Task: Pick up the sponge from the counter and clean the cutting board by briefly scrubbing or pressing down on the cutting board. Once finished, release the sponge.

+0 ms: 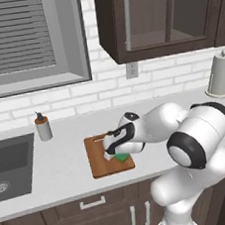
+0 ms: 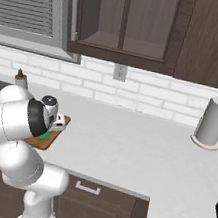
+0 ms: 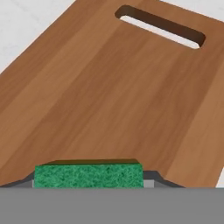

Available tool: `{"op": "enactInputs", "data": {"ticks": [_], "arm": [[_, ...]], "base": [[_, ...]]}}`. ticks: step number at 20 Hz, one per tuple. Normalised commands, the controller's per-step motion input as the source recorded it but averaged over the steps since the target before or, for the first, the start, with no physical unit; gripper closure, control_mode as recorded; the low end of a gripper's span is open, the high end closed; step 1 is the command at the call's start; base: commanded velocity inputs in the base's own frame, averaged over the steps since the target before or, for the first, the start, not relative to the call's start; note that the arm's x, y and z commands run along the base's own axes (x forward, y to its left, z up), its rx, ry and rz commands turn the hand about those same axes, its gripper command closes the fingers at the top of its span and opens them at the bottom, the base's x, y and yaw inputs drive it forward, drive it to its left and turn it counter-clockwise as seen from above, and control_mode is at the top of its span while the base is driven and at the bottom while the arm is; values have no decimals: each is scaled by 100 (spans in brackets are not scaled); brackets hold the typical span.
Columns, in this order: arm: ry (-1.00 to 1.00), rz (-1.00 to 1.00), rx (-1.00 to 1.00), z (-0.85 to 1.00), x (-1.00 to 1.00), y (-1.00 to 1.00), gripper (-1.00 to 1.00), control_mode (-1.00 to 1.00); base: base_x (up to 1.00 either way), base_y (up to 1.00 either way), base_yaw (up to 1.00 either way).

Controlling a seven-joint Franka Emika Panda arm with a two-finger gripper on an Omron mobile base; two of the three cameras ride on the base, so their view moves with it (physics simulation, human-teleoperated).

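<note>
On the smooth wooden cutting board [image 3: 109,87], we see our gripper [image 3: 89,183] clamping the fuzzy green sponge [image 3: 89,175], slot handle far ahead.

No legible text, labels or numbers anywhere

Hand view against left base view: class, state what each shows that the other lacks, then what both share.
Only the hand view shows the board's slot handle and wood grain close up. Only the left base view shows the sink, soap bottle, paper towel roll, wall cabinet, window blinds and the arm over the counter. Both show the green sponge at the gripper, low over the cutting board.
</note>
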Motion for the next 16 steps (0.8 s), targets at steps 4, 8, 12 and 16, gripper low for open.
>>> {"op": "enactInputs", "data": {"ticks": [4, 8, 12, 16], "arm": [[0, 0, 0, 0, 46, -5, 100, -100], [0, 0, 0, 0, 57, -5, 100, -100], [0, 0, 2, -1, 63, -3, 100, -100], [0, 1, 0, 0, 50, 0, 100, -100]], "base": [[0, 0, 0], [0, 0, 0], [0, 0, 0], [0, 0, 0]]}}
